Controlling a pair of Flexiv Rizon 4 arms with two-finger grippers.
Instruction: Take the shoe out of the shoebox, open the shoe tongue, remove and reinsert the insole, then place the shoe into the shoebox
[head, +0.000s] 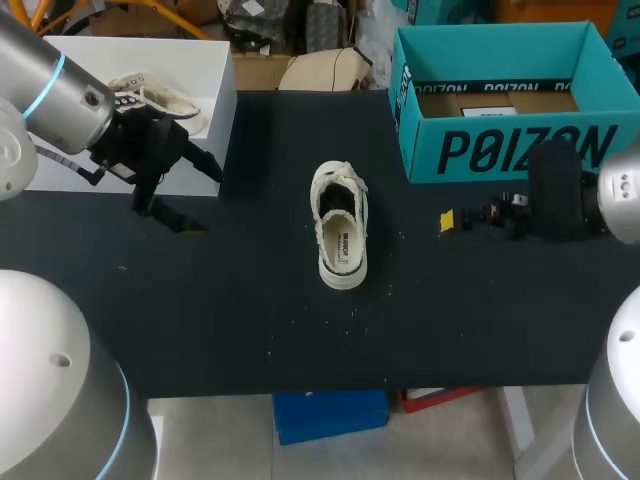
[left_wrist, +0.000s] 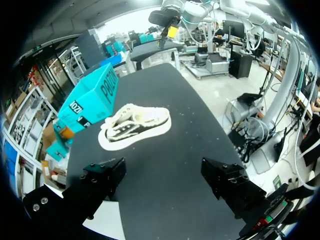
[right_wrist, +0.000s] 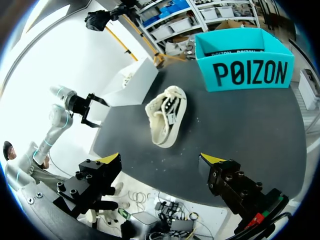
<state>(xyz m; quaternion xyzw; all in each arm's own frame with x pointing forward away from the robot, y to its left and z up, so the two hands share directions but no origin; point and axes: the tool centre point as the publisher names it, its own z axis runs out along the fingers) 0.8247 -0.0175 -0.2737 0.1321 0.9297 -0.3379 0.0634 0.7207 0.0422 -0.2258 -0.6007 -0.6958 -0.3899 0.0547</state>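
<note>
A cream low-top shoe (head: 340, 225) stands on the black table at its middle, outside the teal shoebox (head: 500, 100) at the back right. My left gripper (head: 203, 197) hangs open to the shoe's left, in front of a white box. My right gripper (head: 450, 218) is raised to the shoe's right, in front of the teal box. In the left wrist view the shoe (left_wrist: 134, 127) lies ahead of the open gripper (left_wrist: 165, 175), with the shoebox (left_wrist: 90, 102) beyond it. In the right wrist view the shoe (right_wrist: 166, 115) lies ahead of the open gripper (right_wrist: 160, 160), which holds nothing.
A white box (head: 130, 95) at the back left holds a second cream shoe (head: 150, 92). The teal shoebox shows a brown cardboard floor (head: 495, 102). Bare black table (head: 260, 320) stretches in front of the shoe to the near edge.
</note>
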